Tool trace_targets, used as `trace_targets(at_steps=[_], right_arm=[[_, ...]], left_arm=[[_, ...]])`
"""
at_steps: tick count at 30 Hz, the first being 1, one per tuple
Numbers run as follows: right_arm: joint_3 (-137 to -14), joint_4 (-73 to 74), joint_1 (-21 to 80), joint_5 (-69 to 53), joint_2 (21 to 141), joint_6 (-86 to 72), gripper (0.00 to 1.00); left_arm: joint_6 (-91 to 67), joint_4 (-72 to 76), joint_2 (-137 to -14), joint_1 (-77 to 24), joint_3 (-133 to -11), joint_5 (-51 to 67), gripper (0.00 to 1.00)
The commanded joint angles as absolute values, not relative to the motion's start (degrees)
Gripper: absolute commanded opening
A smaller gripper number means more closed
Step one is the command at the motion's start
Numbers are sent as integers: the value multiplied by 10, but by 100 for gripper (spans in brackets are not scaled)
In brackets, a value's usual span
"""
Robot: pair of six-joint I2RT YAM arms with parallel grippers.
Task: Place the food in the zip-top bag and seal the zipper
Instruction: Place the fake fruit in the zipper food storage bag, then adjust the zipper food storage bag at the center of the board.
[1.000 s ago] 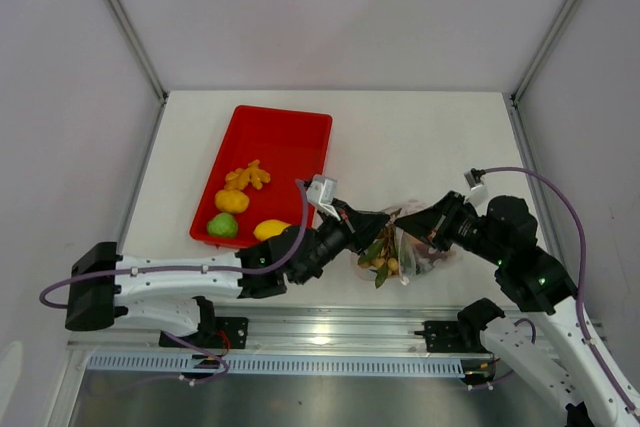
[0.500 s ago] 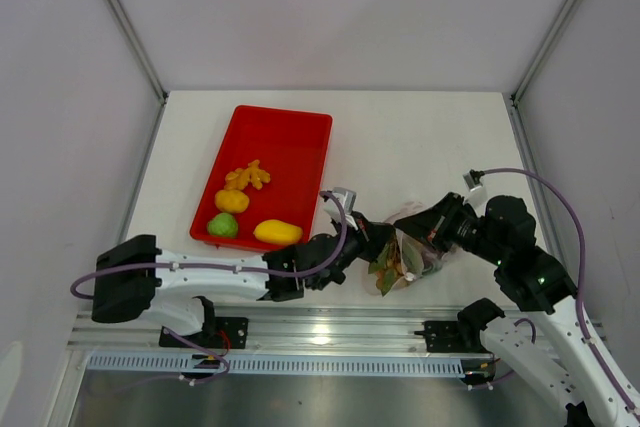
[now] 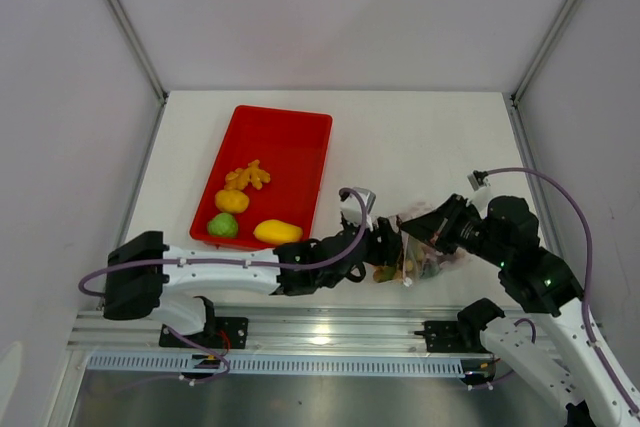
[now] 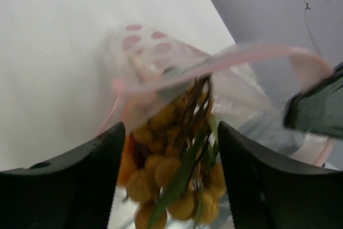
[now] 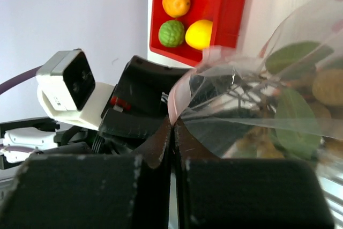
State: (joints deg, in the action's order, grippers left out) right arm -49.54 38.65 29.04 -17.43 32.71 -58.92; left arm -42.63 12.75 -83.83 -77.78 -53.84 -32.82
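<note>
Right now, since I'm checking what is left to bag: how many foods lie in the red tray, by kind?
Orange bits (one cluster): 1
Orange fruit: 1
Green custard apple: 1
Yellow mango: 1
Total in the red tray: 4

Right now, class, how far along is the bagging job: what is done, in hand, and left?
Done: the grape cluster sits partly inside the zip-top bag, the left gripper open around it. In hand: the right gripper pinches the zipper. Left: mango, custard apple, orange fruit and orange bits lie in the red tray; the bag is unsealed.
</note>
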Motion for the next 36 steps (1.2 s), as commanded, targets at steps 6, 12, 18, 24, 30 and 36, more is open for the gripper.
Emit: trace_targets(at_steps=[6, 12, 18, 24, 30, 36], right_arm=[[-533, 414, 287, -142, 309, -529, 0], [-532, 418, 287, -152, 309, -520, 0], [-532, 418, 287, -156, 305, -519, 0], [-532, 413, 287, -163, 306, -521, 0], [-531, 414, 287, -164, 304, -519, 0], [-537, 441, 287, -141, 309, -489, 0]], left_arm=[[-414, 37, -693, -780, -478, -323, 86], [-418, -4, -618, -781, -452, -326, 87], [-444, -56, -631, -781, -443, -316, 80], [-490, -4, -681, -781, -409, -241, 63], [-481, -18, -748, -780, -453, -218, 57], [-456, -31, -802, -767, -508, -168, 6]])
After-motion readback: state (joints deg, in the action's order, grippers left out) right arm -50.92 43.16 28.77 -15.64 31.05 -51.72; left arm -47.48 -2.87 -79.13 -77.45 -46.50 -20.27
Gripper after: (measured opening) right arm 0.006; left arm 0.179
